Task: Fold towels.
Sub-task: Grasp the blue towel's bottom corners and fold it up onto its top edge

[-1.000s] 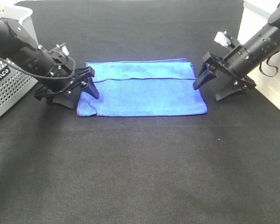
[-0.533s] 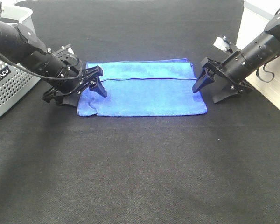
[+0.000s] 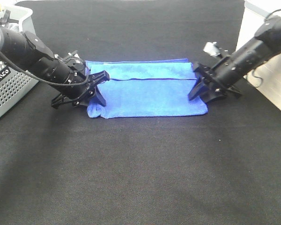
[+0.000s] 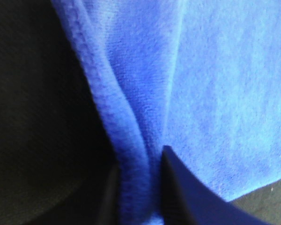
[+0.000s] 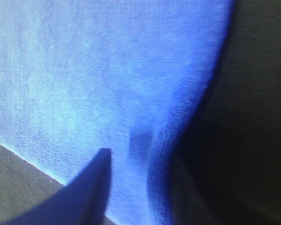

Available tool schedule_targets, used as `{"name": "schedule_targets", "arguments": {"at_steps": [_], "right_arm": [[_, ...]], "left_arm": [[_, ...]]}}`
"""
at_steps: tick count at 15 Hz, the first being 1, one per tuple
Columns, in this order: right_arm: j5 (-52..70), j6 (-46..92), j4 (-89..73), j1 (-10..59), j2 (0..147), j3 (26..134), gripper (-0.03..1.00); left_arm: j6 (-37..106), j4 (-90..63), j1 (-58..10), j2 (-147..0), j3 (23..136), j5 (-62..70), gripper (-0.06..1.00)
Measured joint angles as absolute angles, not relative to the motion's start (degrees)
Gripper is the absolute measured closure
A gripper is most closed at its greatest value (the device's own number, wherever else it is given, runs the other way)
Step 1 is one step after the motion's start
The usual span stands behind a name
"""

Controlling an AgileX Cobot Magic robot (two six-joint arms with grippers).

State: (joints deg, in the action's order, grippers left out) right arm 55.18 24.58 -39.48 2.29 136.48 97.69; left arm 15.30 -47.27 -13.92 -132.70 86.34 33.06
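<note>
The royal-blue towel (image 3: 150,91) lies folded lengthwise on the black mat (image 3: 140,168), with a darker hem line across it. My left gripper (image 3: 97,93) is at the towel's left short edge. In the left wrist view (image 4: 138,197) its fingers are closed on a raised ridge of the towel's hem (image 4: 126,140). My right gripper (image 3: 196,90) is low at the towel's right short edge. In the blurred right wrist view (image 5: 140,187) one finger (image 5: 91,187) lies over the towel (image 5: 84,70), and the hem passes between the jaws with a gap left. The white tag is not visible.
A perforated grey basket (image 3: 4,89) stands at the left edge, close behind my left arm. A white surface (image 3: 271,89) borders the mat on the right, beside my right arm. The mat stretches wide in front of the towel.
Both grippers dropped onto the towel's short edges. The left one closed on the left hem and bunched it inward to the right. The right one moved in over the right edge.
</note>
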Motion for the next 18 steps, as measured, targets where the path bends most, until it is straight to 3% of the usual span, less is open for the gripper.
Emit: {"name": "schedule_targets", "arguments": {"at_steps": [1, 2, 3, 4, 6, 13, 18], "right_arm": [[55.12, 23.32, -39.30, 2.58, 136.59, 97.69, 0.69], [55.12, 23.32, -39.30, 2.58, 136.59, 97.69, 0.69], [55.18, 21.43, -37.59, 2.58, 136.65, 97.63, 0.90], [55.41, 20.63, -36.90, 2.58, 136.65, 97.63, 0.97], [58.33, 20.34, -37.07, 2.52, 136.42, 97.12, 0.97], [53.92, 22.40, -38.16, 2.86, 120.72, 68.64, 0.97], [53.34, 22.98, -38.16, 2.92, 118.32, 72.48, 0.97]], "left_arm": [[15.36, -46.75, -13.92, -132.75, 86.34, 33.75, 0.80], [15.36, -46.75, -13.92, -132.75, 86.34, 33.75, 0.80], [15.36, -45.49, -13.92, -132.75, 86.34, 34.55, 0.91], [15.24, -44.75, -13.92, -132.70, 86.34, 35.41, 0.91], [15.24, -42.86, -13.98, -131.72, 85.89, 38.04, 0.91], [17.25, -40.22, -14.61, -118.66, 64.00, 39.25, 0.91], [12.72, -39.30, -13.87, -116.02, 66.81, 40.11, 0.91]]}}
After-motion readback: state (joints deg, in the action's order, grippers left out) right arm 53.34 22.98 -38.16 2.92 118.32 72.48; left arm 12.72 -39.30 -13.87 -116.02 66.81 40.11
